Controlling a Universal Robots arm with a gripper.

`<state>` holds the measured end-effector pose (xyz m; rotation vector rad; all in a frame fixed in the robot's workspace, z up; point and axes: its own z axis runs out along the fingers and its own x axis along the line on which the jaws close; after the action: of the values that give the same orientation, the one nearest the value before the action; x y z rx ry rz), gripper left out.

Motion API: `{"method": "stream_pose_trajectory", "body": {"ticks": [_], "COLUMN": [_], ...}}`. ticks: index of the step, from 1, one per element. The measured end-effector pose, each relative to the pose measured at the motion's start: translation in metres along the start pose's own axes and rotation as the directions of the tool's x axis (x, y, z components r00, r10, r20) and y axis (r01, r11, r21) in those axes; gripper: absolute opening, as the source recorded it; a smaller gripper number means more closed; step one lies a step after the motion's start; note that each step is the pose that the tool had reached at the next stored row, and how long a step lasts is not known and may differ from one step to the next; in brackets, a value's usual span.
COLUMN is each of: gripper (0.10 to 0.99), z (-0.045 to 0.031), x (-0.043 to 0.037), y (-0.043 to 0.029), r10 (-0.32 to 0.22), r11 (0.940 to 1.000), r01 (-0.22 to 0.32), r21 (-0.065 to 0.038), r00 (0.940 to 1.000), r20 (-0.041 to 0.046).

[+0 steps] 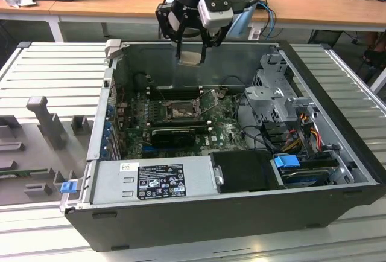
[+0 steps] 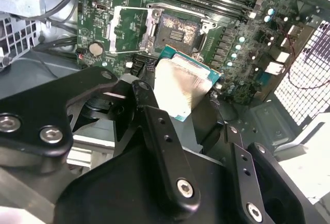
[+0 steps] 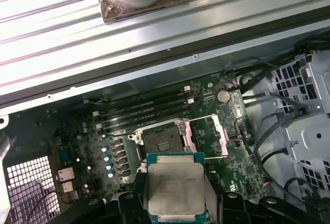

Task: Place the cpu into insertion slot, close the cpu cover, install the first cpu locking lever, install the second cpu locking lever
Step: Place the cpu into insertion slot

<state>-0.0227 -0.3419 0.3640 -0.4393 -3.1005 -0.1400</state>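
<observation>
Open dark grey computer case (image 1: 241, 214) on a ribbed metal bench (image 1: 48, 75): black two-finger gripper (image 1: 192, 54) clamps the flat silvery-beige square cpu (image 1: 191, 58) level, well above the dark metal-rimmed square insertion slot (image 1: 179, 112), which lies below, seemingly slightly off-centre.

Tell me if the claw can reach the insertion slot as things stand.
Probably yes: the claw holds the cpu above the open case, the cpu cover stands swung open, and the insertion slot lies bare.
</observation>
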Motion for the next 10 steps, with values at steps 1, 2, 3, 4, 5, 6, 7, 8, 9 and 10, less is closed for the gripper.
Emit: {"method": "stream_pose_trajectory", "body": {"ticks": [1,2,3,4,5,6,7,8,9,10], "gripper": [0.525,0.525,0.525,0.525,0.525,0.525,0.525,0.525,0.525,0.525], "z": [0.0001,0.0003,0.0004,0.0006,0.0007,0.0008,0.001,0.0012,0.0014,0.0015], "x": [0.0,0.0,0.0,0.0,0.0,0.0,0.0,0.0,0.0,0.0], "y": [0.0,0.0,-0.0001,-0.0001,-0.0001,-0.0001,-0.0001,-0.0001,-0.0001,-0.0002], "r10": [0.007,0.017,0.022,0.03,0.037,0.046,0.056,0.067,0.078,0.086], "r11": [1.0,0.9999,0.9998,0.9996,0.9993,0.999,0.9984,0.9977,0.997,0.9963], "r01": [-0.007,-0.017,-0.022,-0.03,-0.037,-0.046,-0.056,-0.067,-0.078,-0.086], "r21": [0.0,0.0,0.0,-0.001,-0.001,-0.001,-0.001,-0.001,-0.002,-0.002], "r00": [1.0,0.9999,0.9998,0.9996,0.9993,0.999,0.9984,0.9977,0.9969,0.9963], "r20": [0.0007,0.0015,0.0019,0.0026,0.0033,0.004,0.0049,0.0058,0.0068,0.0075]}}
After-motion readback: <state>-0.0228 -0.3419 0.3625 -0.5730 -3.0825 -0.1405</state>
